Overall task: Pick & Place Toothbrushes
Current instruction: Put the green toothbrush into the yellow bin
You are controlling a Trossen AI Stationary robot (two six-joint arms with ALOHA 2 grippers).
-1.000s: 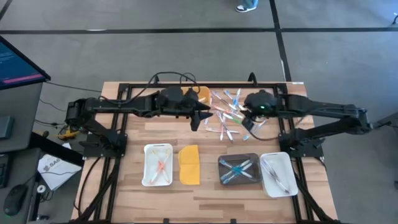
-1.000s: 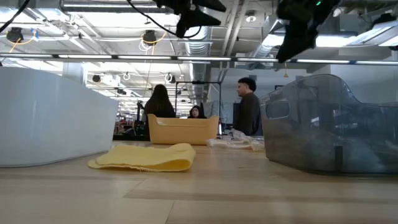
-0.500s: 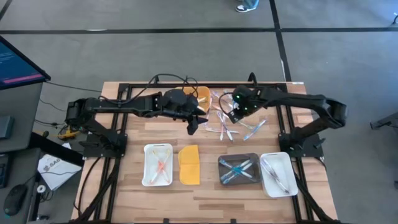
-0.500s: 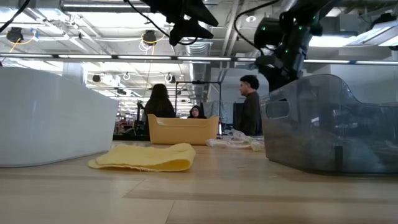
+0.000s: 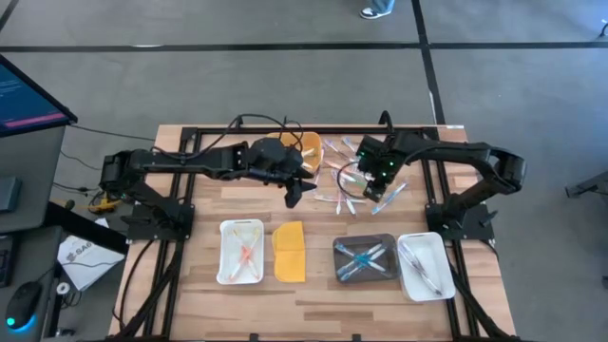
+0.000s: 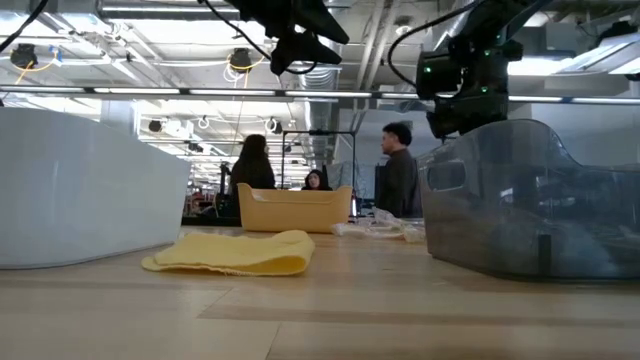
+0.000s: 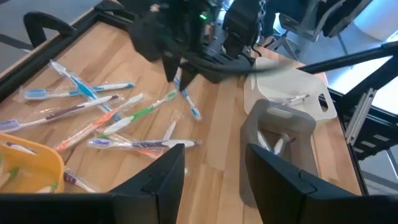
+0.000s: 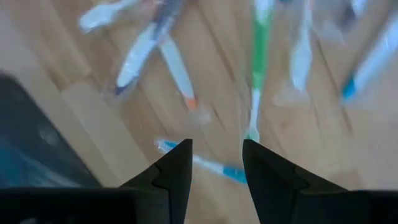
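Several toothbrushes in pink, green, blue and clear lie loose on the wooden table at its far middle; they also show in the left wrist view. My right gripper is open and points down over the pile's right side. In its wrist view a blue-ended toothbrush lies on the table below the gap between its fingers. My left gripper hangs open and empty above the table, left of the pile. Both grippers are high in the low view, the left and the right.
An orange bin stands at the far edge beside the pile. Along the near edge stand a white tray, a folded yellow cloth, a dark tray and a clear tray, the trays holding toothbrushes. People stand in the room behind.
My right gripper has come down toward the toothbrush pile, and its arm has folded in from the table's right side. It stays open. The toothbrushes have not moved.
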